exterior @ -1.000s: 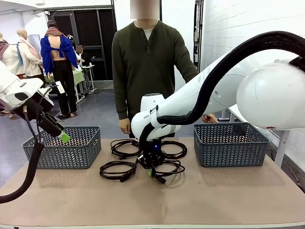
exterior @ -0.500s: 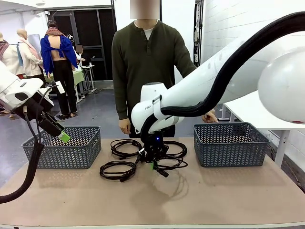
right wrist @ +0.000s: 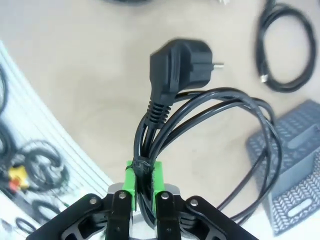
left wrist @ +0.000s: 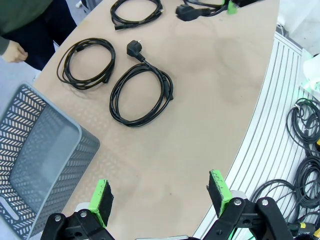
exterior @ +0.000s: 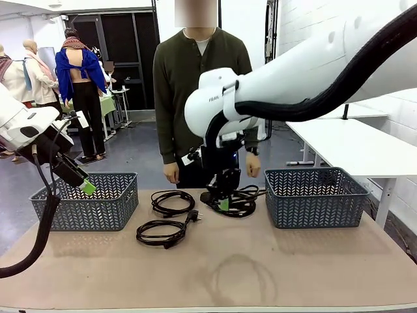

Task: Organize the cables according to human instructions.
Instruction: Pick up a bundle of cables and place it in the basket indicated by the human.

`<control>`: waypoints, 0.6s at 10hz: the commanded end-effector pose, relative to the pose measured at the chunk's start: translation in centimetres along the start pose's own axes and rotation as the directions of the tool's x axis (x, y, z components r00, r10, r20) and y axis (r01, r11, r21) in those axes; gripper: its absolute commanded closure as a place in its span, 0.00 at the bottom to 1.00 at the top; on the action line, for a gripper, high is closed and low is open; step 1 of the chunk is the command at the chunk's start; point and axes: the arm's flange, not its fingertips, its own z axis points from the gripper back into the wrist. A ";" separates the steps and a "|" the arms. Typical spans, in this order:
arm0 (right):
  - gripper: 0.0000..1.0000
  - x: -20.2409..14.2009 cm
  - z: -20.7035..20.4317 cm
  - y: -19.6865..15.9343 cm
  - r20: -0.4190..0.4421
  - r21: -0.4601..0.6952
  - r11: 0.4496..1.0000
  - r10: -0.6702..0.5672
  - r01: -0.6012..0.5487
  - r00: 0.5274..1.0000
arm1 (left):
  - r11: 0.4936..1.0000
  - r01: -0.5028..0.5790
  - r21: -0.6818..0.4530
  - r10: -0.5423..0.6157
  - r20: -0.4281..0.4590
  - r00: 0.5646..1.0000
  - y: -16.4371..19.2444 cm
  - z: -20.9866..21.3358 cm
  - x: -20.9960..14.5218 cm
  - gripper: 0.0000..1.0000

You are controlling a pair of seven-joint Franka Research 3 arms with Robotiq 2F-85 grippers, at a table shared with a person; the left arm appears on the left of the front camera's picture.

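My right gripper [exterior: 223, 203] is shut on one black cable [exterior: 244, 195] and holds it above the table, between the middle and the right basket. In the right wrist view its green pads [right wrist: 131, 181] pinch the bundled strands, and the plug [right wrist: 182, 65] sticks out ahead. On the table lie a cable [exterior: 172, 202] at the back left and another cable [exterior: 161, 231] in front of it with its plug to the right. The left wrist view shows these two cables [left wrist: 86, 62] [left wrist: 141, 95] and a third cable [left wrist: 136, 10] farther off. My left gripper [exterior: 81, 182] hangs open in front of the left basket, fingers [left wrist: 102, 200] wide apart.
A grey basket [exterior: 91, 202] stands at the table's left and a second grey basket [exterior: 316, 195] at the right. A person stands at the far edge with a hand [exterior: 171, 173] hanging near the table. The brown tabletop [exterior: 260, 274] in front is bare.
My right gripper has risen from the table with the cable and carried it up and to the right. The left arm has stayed still.
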 end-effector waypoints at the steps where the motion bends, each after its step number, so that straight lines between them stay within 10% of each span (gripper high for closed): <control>1: 1.00 -1.3 1.9 -0.8 -0.052 0.007 0.981 0.194 -0.194 0.980 | 1.000 0.004 -0.015 -0.004 0.016 1.000 0.3 0.1 -0.1 0.00; 6: 1.00 -1.9 2.7 -0.7 -0.046 0.016 0.964 0.265 -0.264 0.963 | 1.000 0.004 -0.015 -0.004 0.016 1.000 0.3 0.1 -0.1 0.00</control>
